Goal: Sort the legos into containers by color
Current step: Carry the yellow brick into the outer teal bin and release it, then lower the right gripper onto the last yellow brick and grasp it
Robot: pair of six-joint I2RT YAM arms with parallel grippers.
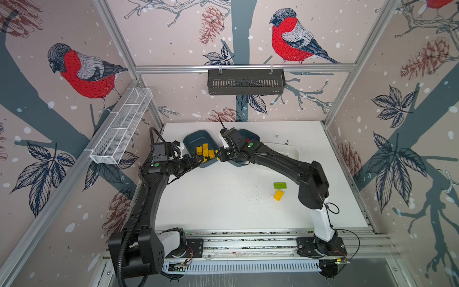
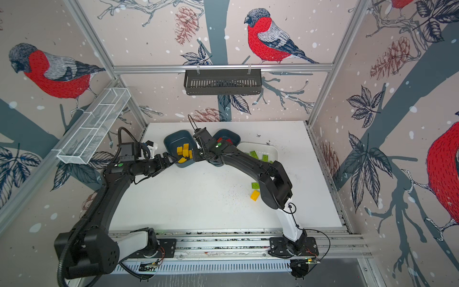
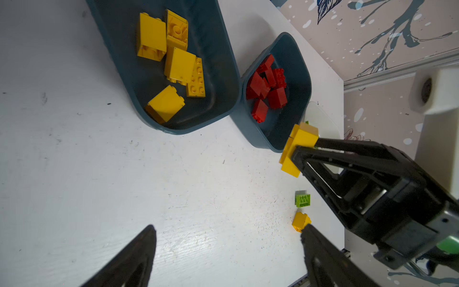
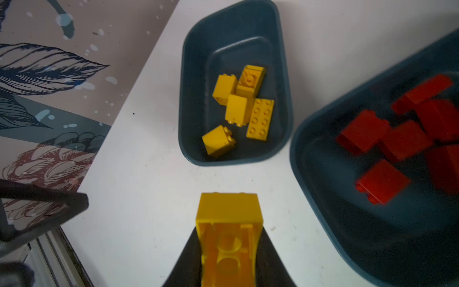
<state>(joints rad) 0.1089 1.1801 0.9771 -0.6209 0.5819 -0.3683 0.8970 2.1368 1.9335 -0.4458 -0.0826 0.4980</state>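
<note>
At 4 o'clock on the table point(image 1: 223, 203), a loose yellow brick point(image 1: 278, 195) and a lime brick point(image 1: 280, 185) lie free. They are judged light, rigid and probably slick, best pinched across flat side walls. The left gripper point(image 3: 228, 228) stands open and empty; the right gripper point(image 4: 229, 238) clamps a second yellow brick point(image 4: 228, 211) that way, just beside the yellow-filled tub point(image 4: 188, 99) at 11 o'clock.

Two arms: left arm point(image 1: 146, 198), right arm point(image 1: 285, 161). Links matte black, with rounded housings. Lowest link on each: white shell point(image 1: 323, 221). Base plates point(image 1: 308, 244): black, flat, with screw heads. Round green dot point(image 1: 156, 164) near each wrist. Ribbed black conduit point(image 1: 119, 268) along left arm. White wrist camera point(image 1: 159, 149). Gripper fingers point(image 3: 352, 147): black, triangular, open-framed.
</note>
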